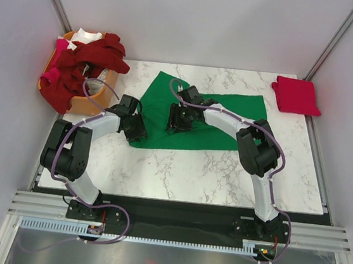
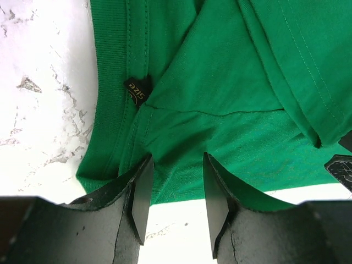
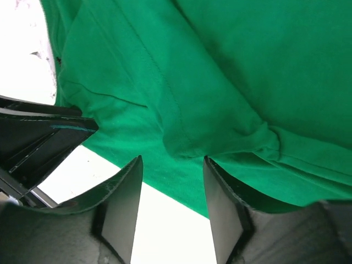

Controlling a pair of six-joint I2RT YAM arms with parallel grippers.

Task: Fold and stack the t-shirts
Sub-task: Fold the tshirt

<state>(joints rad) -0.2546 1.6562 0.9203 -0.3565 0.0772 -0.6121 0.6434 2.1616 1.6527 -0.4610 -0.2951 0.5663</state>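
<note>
A bright green t-shirt [image 1: 219, 121] lies partly folded on the marble table [image 1: 191, 172]. My left gripper [image 1: 133, 127] stands over the shirt's near-left corner. In the left wrist view that gripper [image 2: 177, 159] is open, its fingertips down on the green cloth [image 2: 220, 82] at its hem, close to the black size label [image 2: 137, 89]. My right gripper [image 1: 179, 123] is over the shirt's near edge, a little to the right. In the right wrist view it [image 3: 172, 162] is open too, with the hem of the green cloth [image 3: 220, 66] running across the gap. A folded bright red t-shirt [image 1: 295, 94] rests at the back right.
An orange basket [image 1: 87, 104] stands at the back left corner. Dark red [image 1: 75, 72], white and pink shirts hang over its rim. The left gripper's black body [image 3: 33, 143] shows beside the right one. Grey walls close in the table on three sides.
</note>
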